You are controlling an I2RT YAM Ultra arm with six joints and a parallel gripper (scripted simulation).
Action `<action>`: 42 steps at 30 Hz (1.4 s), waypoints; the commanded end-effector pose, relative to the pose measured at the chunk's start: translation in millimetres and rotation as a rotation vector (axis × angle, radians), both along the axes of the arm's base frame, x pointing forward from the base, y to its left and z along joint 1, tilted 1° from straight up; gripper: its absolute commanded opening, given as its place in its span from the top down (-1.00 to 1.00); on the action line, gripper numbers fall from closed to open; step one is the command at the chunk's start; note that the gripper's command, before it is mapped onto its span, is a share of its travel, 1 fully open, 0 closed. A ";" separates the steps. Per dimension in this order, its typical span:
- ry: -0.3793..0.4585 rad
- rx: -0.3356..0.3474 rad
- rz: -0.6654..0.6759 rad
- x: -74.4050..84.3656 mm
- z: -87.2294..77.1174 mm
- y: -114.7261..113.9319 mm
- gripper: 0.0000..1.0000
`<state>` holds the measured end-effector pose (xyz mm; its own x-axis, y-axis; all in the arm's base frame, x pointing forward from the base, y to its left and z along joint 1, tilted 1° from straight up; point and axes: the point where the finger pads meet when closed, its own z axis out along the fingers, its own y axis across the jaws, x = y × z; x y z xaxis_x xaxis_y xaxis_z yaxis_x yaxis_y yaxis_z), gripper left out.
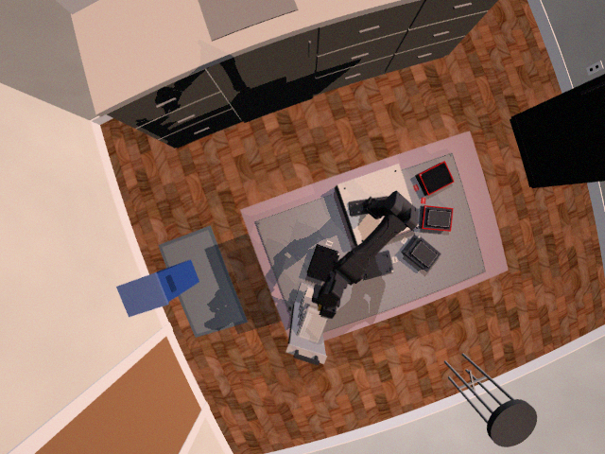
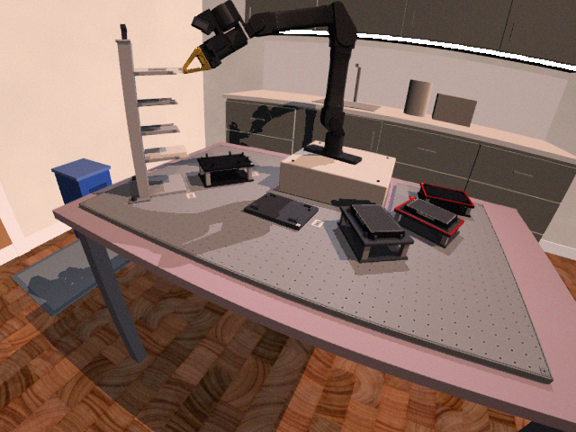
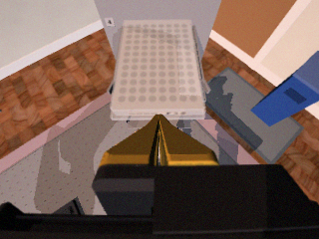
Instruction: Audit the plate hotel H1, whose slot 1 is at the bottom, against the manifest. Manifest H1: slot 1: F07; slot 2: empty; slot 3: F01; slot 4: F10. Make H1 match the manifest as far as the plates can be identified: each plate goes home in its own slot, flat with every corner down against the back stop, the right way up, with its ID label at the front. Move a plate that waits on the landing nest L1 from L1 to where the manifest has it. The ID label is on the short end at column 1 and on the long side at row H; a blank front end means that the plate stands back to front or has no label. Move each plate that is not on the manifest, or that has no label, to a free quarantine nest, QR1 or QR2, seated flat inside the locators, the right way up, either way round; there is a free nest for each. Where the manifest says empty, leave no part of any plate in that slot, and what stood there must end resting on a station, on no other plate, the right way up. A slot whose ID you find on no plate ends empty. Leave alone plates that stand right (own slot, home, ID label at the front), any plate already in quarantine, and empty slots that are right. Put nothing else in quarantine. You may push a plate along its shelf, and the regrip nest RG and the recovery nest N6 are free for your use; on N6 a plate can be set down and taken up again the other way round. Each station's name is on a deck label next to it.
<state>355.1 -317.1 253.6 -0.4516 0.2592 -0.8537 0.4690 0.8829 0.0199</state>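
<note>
Top view: the room is seen from straight overhead and far off; the whole table (image 1: pixel 476 161) is taken in, with the gripper (image 1: pixel 326 308) near the picture's middle.
Exterior view: the table (image 2: pixel 288 301) is looked across from a raised point beyond its front corner, at middle range, toward the counter (image 2: pixel 488 130); the gripper (image 2: pixel 193 62) is seen high at upper left.
Wrist view: taken from just behind the gripper (image 3: pixel 159 141), facing along the closed fingers, very near.
Shared: the well plate (image 3: pixel 159 67) just ahead of the gripper is seen in the wrist view, and the hotel (image 2: pixel 130 116) holding it in the exterior view; the blue bin (image 3: pixel 294 97) (image 2: pixel 81 178) (image 1: pixel 156 288) appears in all three.
</note>
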 end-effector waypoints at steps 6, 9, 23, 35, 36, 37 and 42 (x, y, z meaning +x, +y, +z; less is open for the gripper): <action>-0.025 -0.027 0.002 6.3 7.2 -3.4 1.00; -0.025 -0.027 0.002 6.3 7.2 -3.4 1.00; -0.025 -0.027 0.002 1.9 7.2 -1.1 1.00; -0.024 -0.026 0.002 -12.8 7.3 6.6 1.00; -0.024 -0.026 0.002 -14.2 7.3 7.4 1.00; -0.024 -0.026 0.002 -15.7 7.3 8.2 1.00; -0.024 -0.026 0.002 -23.1 7.4 12.1 1.00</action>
<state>334.4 -307.8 254.2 -0.4370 0.2483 -0.8645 0.4742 0.8803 0.0131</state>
